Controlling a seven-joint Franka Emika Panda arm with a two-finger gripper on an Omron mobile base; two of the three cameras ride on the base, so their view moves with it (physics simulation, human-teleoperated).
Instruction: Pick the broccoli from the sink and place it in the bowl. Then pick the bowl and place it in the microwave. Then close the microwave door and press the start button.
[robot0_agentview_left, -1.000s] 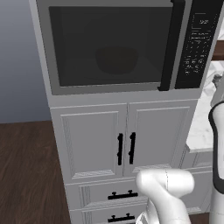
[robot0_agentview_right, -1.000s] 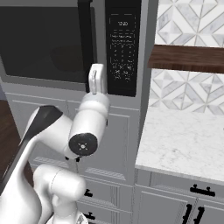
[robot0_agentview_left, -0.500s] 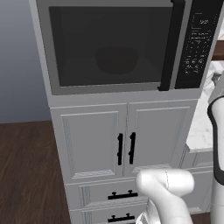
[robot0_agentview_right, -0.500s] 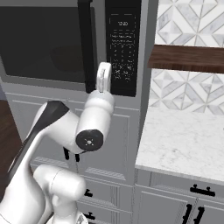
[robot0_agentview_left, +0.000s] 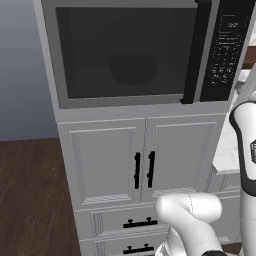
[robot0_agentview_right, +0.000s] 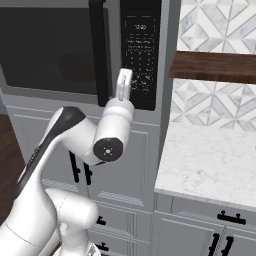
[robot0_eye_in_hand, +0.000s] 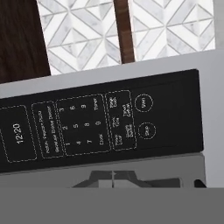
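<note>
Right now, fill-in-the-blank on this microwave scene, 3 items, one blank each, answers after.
1. The microwave door is ____.
2. Behind the door's dark window, the shape of the ____ shows on the turntable.
3. The gripper is raised in front of the black ____ of the microwave, fingers shut.

Missing words: closed; bowl; control panel
</note>
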